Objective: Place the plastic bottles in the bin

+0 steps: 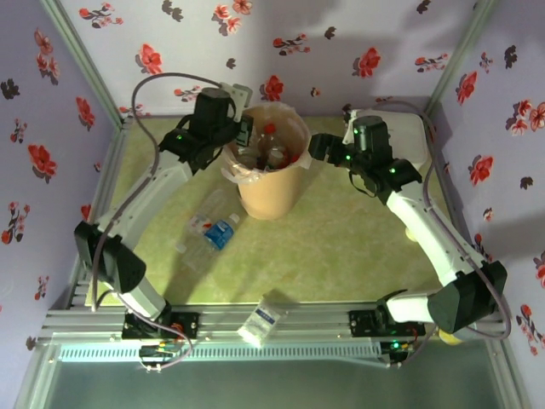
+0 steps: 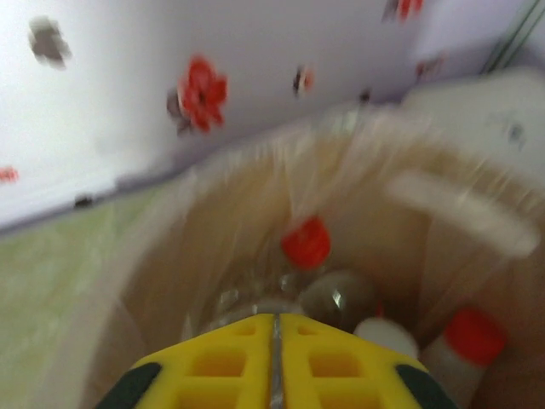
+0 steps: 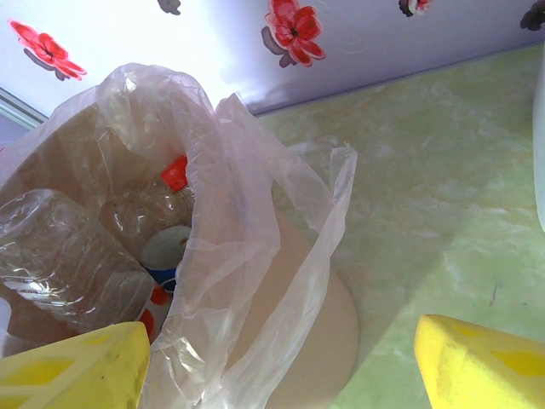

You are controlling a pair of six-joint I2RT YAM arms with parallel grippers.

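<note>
One bin (image 1: pixel 271 198) stands upright toward the back middle of the green table (image 1: pixel 341 247), lined with a clear plastic bag (image 3: pixel 255 247) whose edge spills over the rim. Inside it I can make out at least three plastic bottles heaped together. There is a big crushed clear bottle (image 3: pixel 68 264), a red-capped bottle (image 2: pixel 306 241) and a second red-capped bottle (image 2: pixel 473 335) at the side. The heap is too tangled to count beyond that.

Outside the bin, a blue-labelled bottle (image 1: pixel 220 232) lies on its side just left of the bin's foot. More clear plastic lies beside it, and I cannot tell if that is one more bottle or part of the same. A small packet with a white and blue label (image 1: pixel 260 322) lies at the near edge, between the two arm bases. A single flat white box (image 1: pixel 413 136) sits at the back right.

There are two grippers. The left gripper (image 2: pixel 275 328) hangs over the bin's left rim, looking down into it, its yellow fingers pressed flat together with nothing between them. The right gripper (image 1: pixel 324 146) is just beside the bin's right side with its fingers spread wide. It holds nothing, and the bag's loose edge and the bin's wall lie below the gap.
</note>
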